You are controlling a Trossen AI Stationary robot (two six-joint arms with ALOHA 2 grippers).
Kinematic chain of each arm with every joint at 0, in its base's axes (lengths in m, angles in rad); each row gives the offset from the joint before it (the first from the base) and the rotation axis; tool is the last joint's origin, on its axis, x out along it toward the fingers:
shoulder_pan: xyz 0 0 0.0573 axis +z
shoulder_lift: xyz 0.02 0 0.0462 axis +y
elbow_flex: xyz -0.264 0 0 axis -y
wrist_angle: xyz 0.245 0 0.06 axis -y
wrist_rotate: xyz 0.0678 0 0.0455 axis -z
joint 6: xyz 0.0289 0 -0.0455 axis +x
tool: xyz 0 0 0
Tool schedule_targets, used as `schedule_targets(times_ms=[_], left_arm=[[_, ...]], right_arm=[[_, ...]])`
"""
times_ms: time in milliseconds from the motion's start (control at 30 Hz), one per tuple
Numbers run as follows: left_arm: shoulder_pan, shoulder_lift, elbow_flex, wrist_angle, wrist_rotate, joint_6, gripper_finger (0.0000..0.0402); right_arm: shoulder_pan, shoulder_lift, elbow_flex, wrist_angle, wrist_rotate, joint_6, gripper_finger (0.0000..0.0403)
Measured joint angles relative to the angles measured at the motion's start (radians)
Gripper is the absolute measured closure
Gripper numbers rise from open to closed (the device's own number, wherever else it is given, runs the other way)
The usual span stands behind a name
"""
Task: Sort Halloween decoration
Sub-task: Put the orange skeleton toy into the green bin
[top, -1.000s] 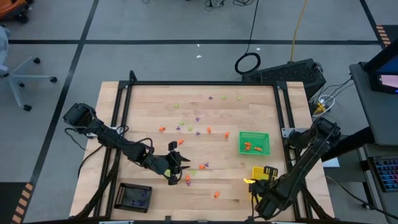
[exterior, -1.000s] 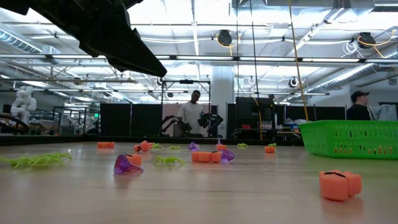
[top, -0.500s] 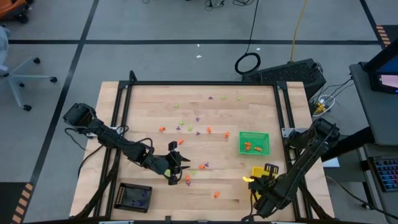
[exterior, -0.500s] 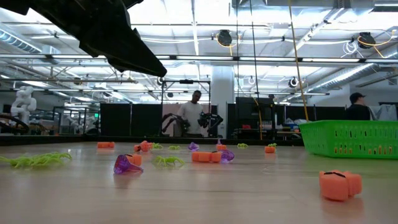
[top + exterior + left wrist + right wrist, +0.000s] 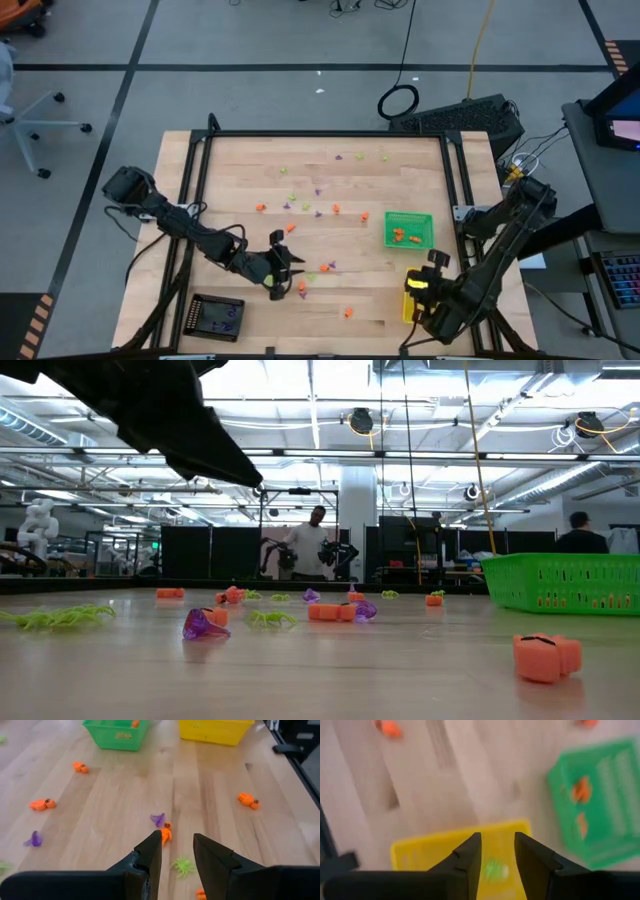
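Dozens of tiny trinkets (image 5: 318, 210) in orange, purple and lime green lie scattered over the wooden table (image 5: 240, 160) in the high view, most of them in a loose band across its middle. A green tray (image 5: 409, 229) near the right side holds a few orange pieces, a yellow tray (image 5: 413, 296) sits nearer the front edge below it, and a black tray (image 5: 217, 316) rests at the front left. The left gripper (image 5: 278, 283) hangs low over the front centre among several trinkets, while the right gripper (image 5: 436, 262) is above the yellow tray. In the low view a dark arm (image 5: 165, 415) crosses the upper left corner, an orange piece (image 5: 541, 656) lies close by on the right, a purple one (image 5: 202, 624) and a lime spider (image 5: 60, 617) lie to the left, and the green tray's mesh wall stands at the right edge; people (image 5: 312, 545) stand in the room far behind. The left wrist view shows its two fingers (image 5: 150, 857) parted with nothing between them, an orange and purple pair (image 5: 162, 827) just beyond the tips and a green spider (image 5: 183, 866) below the gap. The right wrist view shows its fingers (image 5: 469, 855) apart and empty over the yellow tray, a lime piece (image 5: 494, 869) lying inside it, the green tray beside.
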Motion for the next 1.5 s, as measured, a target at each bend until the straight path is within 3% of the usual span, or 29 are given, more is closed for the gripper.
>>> schedule_targets(times_ms=[267,500,767,1000,1267,1500], left_arm=[[-0.040,0.012,0.000,-0.037,0.154,0.180,0.0285],[-0.041,0.012,0.011,-0.111,0.256,0.204,0.0285],[-0.039,0.011,0.045,-0.151,0.240,0.291,0.0285],[-0.021,0.011,0.111,-0.340,0.277,0.313,0.0285],[-0.014,0.066,0.143,-0.332,0.288,0.287,0.0285],[-0.026,0.160,0.179,-0.321,0.209,0.288,0.0285]], right_arm=[[0.001,0.018,0.000,0.162,0.417,-0.220,0.0302],[-0.006,0.054,0.000,0.424,0.572,-0.535,0.0302],[-0.043,0.081,0.000,0.502,0.574,-0.616,0.0302],[-0.069,0.081,0.000,0.504,0.570,-0.609,0.0302],[-0.107,0.085,0.000,0.558,0.535,-0.631,0.0302],[-0.135,0.105,0.000,0.624,0.490,-0.660,0.0302]])
